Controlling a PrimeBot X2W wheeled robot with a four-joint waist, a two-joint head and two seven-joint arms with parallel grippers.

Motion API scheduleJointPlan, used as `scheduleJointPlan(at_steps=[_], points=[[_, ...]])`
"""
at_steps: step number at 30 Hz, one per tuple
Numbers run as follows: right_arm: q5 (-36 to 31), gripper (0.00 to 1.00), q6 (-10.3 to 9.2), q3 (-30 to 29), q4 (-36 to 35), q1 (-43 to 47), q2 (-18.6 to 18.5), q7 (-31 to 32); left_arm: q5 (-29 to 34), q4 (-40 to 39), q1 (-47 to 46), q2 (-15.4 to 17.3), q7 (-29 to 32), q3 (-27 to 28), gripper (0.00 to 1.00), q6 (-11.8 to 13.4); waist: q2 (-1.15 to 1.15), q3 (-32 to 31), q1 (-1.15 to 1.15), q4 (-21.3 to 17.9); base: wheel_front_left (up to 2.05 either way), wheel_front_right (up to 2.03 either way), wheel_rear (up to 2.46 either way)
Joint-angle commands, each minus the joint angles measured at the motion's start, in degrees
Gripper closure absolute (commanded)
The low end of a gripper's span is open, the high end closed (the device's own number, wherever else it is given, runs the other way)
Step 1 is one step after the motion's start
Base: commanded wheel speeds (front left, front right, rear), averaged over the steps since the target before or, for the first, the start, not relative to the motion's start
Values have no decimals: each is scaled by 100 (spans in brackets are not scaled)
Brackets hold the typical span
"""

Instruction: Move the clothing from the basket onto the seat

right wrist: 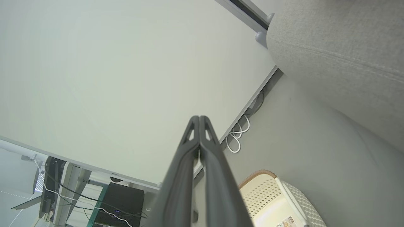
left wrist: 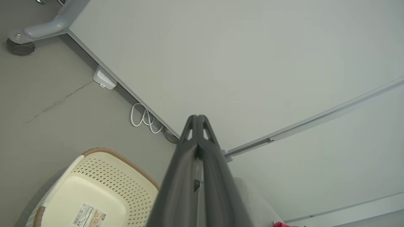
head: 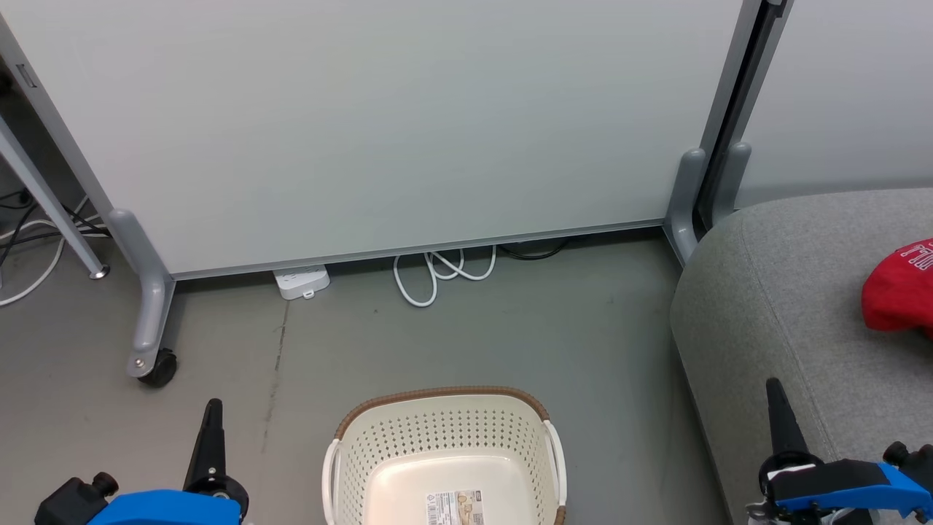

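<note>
Left pincer (head: 213, 410) and right pincer (head: 775, 392) show slim black fingers (left wrist: 217, 176) (triangular cut-outs near tips) on blue wrists (head: 168, 508).

Red clothing (head: 898, 290) lies on grey seat (head: 773, 306); cream basket (head: 444, 452) empty.

Left gripper (head: 212, 408) fingers pressed together, pointing forward; right gripper (head: 777, 397) likewise, empty.

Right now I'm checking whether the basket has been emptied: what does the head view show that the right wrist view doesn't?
Head view adds: the bright red fabric garment with white lettering lying on the large grey upholstered seat, and a white power strip. Right wrist view adds: a black box at its lower left. Both share: the cream-white perforated plastic basket, no clothing in its visible part, the seat, and a looped white cable.
</note>
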Motion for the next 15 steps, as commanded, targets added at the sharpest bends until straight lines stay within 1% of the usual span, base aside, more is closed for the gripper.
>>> scheduleJointPlan(at_steps=[1,15], points=[[189,100,-5,-25,-90,-151,7,46,-168,-83,-155,28,53,57,100,-24,0,3,0,-4,0,0,0],[1062,100,-6,-65,-111,-218,15,270,-973,-125,-183,32,269,171,100,-73,0,30,-1,-40,0,0,0]])
